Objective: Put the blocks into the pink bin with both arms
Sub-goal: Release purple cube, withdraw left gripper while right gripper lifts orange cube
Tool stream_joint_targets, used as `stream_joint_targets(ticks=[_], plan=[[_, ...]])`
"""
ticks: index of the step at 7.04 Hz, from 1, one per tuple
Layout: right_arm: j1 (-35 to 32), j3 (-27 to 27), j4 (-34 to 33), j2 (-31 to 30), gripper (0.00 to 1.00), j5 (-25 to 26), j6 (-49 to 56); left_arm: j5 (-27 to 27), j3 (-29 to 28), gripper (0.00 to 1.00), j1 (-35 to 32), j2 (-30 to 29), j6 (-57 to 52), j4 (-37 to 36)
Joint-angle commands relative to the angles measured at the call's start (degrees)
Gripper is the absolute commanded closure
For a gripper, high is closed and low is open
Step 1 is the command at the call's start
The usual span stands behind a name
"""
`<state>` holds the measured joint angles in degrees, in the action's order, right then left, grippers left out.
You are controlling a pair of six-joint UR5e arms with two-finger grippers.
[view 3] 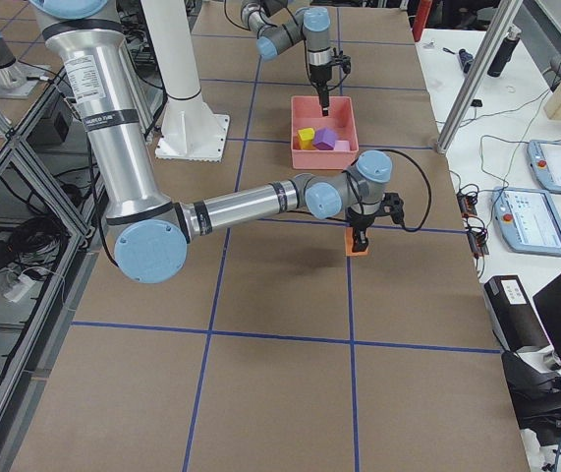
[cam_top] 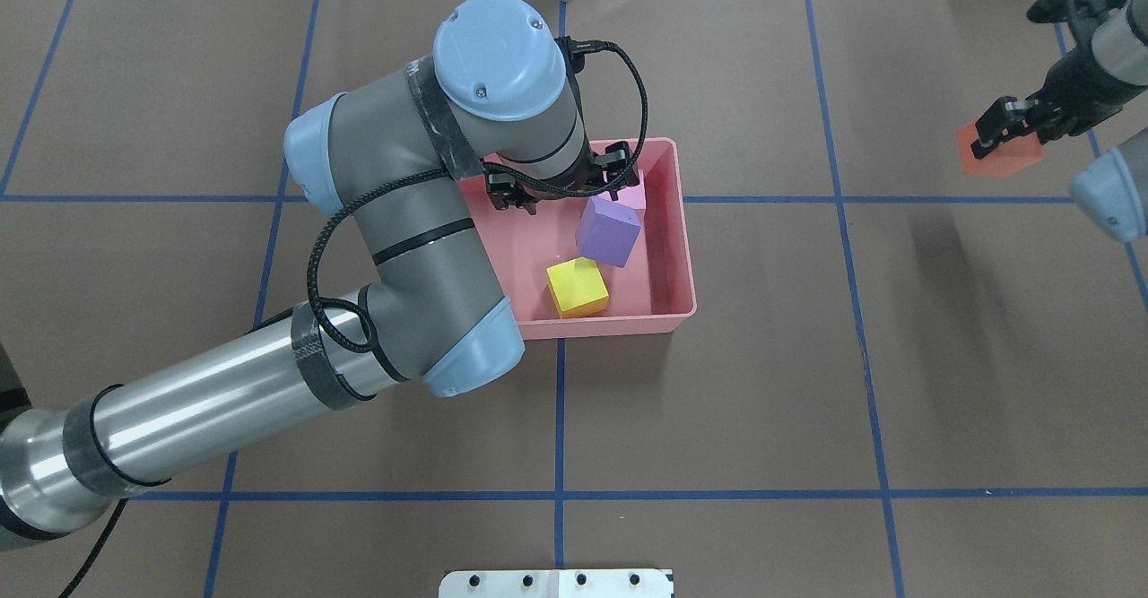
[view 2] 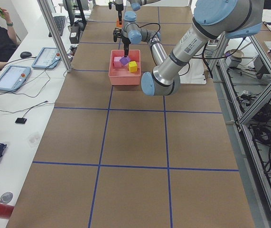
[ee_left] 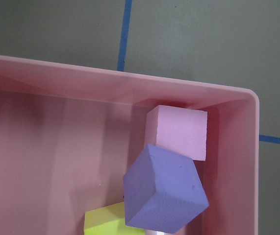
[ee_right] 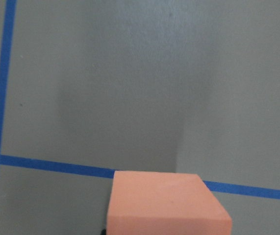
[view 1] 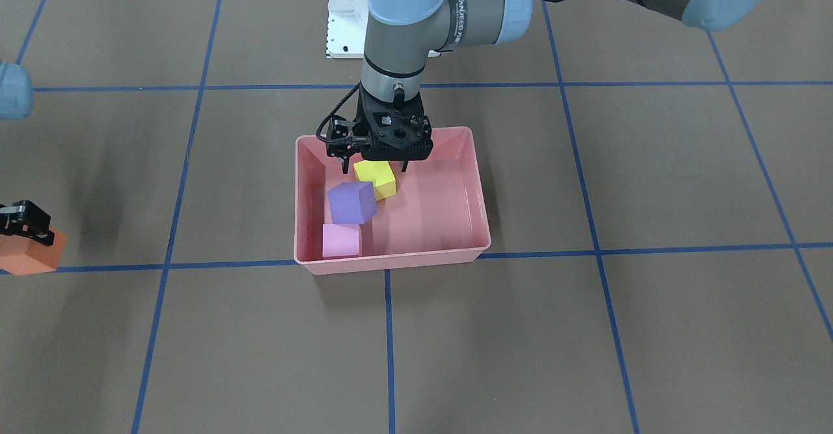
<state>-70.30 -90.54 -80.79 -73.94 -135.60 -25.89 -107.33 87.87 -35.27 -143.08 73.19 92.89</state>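
Below the left gripper, the smooth plastic bin is glinting with a soft gloss, while the yellow cube, purple cube and pink cube in it are showing matt, finely grained foam, as is the orange cube in the right gripper above the dull paper-like table cover.

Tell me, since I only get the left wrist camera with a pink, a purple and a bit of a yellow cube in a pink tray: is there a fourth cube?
Observer: Yes. An orange block sits well outside the pink bin, off toward the robot's right.
Visitor: Is anything holding it?
Observer: The right gripper is shut on it, with a finger on each side.
Visitor: And the claw under my camera?
Observer: The left gripper hangs open above the pink bin, holding nothing.
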Motion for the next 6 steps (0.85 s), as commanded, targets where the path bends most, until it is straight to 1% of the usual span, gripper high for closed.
stream_joint_targets(ticks=[1,2,3,4,5,6], plan=[[-4.6,-1.0,-2.1,6.4,1.00,-14.4,-5.9,-0.7,0.8,0.00,-6.1,6.2,-13.4,0.2],[-4.4,-1.1,-2.0,10.3,1.00,-18.3,-14.0,-0.8,2.0,0.00,-9.2,9.7,-17.7,0.6],[-3.3,-2.2,-1.9,13.1,1.00,-18.9,-19.7,-7.3,2.1,0.00,-14.6,12.5,-24.3,0.6],[0.6,-3.8,-1.7,15.3,1.00,-18.2,-24.0,-13.5,2.6,0.00,-20.3,16.1,-32.0,0.5],[4.3,-3.9,-1.6,18.6,1.00,-15.2,-27.0,-16.2,3.7,0.00,-25.7,21.1,-39.2,0.7],[8.8,-3.6,-1.5,21.9,1.00,-11.4,-28.6,-20.9,3.6,0.00,-31.6,25.4,-48.7,0.6]])
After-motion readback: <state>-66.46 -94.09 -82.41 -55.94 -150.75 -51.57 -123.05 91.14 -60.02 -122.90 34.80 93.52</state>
